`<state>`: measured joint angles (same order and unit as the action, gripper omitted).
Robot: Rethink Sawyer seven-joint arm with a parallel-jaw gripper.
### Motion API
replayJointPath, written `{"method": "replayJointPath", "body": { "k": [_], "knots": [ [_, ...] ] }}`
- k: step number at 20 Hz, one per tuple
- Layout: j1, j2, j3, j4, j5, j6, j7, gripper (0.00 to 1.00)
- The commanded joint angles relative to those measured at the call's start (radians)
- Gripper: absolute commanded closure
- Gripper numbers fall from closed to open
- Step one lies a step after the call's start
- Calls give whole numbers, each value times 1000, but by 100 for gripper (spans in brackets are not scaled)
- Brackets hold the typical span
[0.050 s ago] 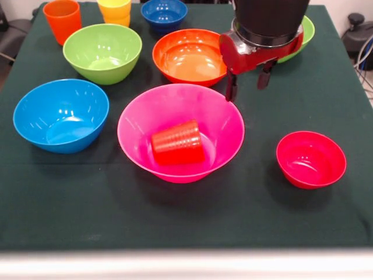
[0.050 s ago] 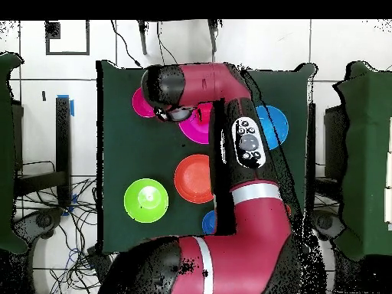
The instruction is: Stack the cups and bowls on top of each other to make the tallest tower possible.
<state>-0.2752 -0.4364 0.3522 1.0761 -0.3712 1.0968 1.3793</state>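
In the middle of the table [image 1: 326, 227], the pink bowl [image 1: 137, 125] held a red cup [image 1: 178, 142] lying on its side. The gripper [image 1: 249, 83] hung just behind that bowl's far right rim, fingers spread, holding nothing. The orange bowl [image 1: 189, 55] sat just behind, blue bowl [image 1: 60, 115] left, red bowl [image 1: 310, 158] right.

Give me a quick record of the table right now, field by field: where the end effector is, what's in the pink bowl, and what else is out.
end effector: open, empty, above the pink bowl's far rim
pink bowl: centre of table, upright
red cup: on its side inside the pink bowl
other bowls: light blue, lime green, orange, small red, dark blue
stacking: none yet
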Motion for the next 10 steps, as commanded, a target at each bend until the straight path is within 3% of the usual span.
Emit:
{"method": "replayJointPath", "body": {
  "k": [1, 10],
  "knots": [
    [15, 29, -58, 20, -66, -75, 103, 0],
    [31, -19, -88, 49, -55, -92, 89, 0]
  ]
}}
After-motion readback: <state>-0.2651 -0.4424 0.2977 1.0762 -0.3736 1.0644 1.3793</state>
